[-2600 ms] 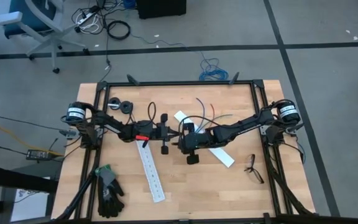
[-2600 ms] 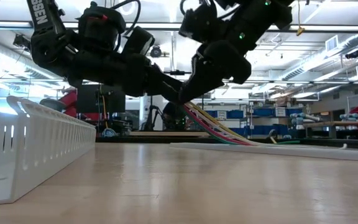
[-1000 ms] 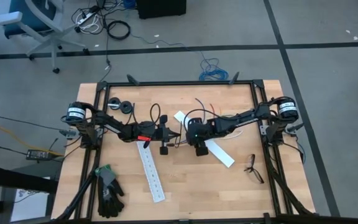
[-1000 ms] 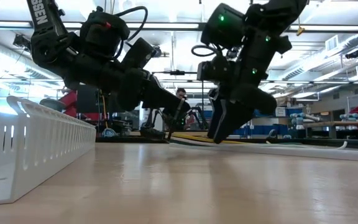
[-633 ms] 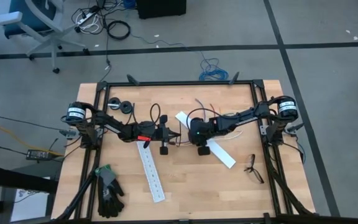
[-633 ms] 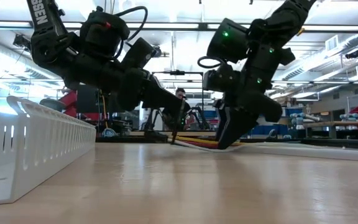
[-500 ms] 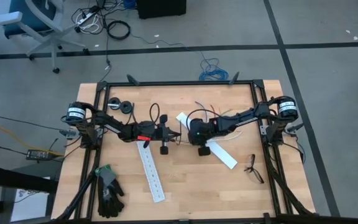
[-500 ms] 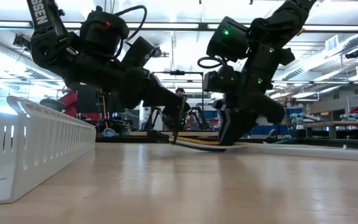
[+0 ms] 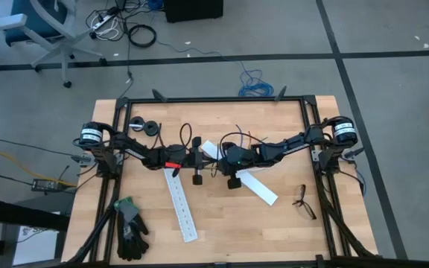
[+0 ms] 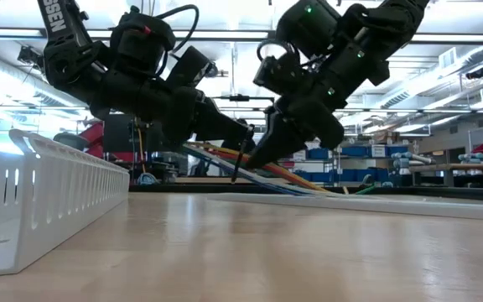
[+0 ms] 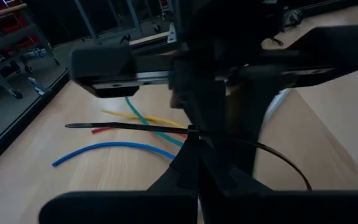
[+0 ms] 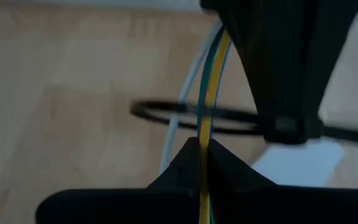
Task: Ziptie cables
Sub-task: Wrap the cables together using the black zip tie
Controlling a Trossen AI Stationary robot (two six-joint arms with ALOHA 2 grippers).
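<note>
The cables [image 10: 302,181], thin yellow, green, blue, white and red wires, slope up from the table near its middle. My right gripper [image 10: 257,158] is shut on them. Just to its left, my left gripper [image 10: 241,138] is shut on the ziptie [image 11: 129,127], a thin black strip bent into a narrow loop [image 12: 166,115]. The cables cross that loop; whether they pass through it I cannot tell. In the high view the two grippers meet tip to tip, the left [image 9: 207,158] and the right [image 9: 217,159]. My left gripper pinches the ziptie [image 11: 185,129] between its two fingertips, coming nearly level from the table's left. The strip lies across the fingers. One straight end [image 11: 73,126] sticks out to one side and the rest arcs away on the other [image 11: 291,165]. My right gripper pinches the cables [image 12: 205,134] between its two fingertips, slanting down from the table's right. The wires run on past the fingers, roughly along them. The held stretch is lifted clear; the wires' far ends [image 10: 338,191] lie on the table.
Two long white strips lie on the table, a slotted one near the front left [image 9: 182,207] and a plain one under the right arm [image 9: 258,187]. Black gloves [image 9: 130,227] lie at the near left, spectacles [image 9: 302,201] at the near right, dark rolls [image 9: 146,126] at the far left.
My right gripper has shut on the cables, then tipped up from its steep stance and moved toward the table's left, up to my left gripper. The held stretch of the cables has come up off the table while their far ends stay down.
</note>
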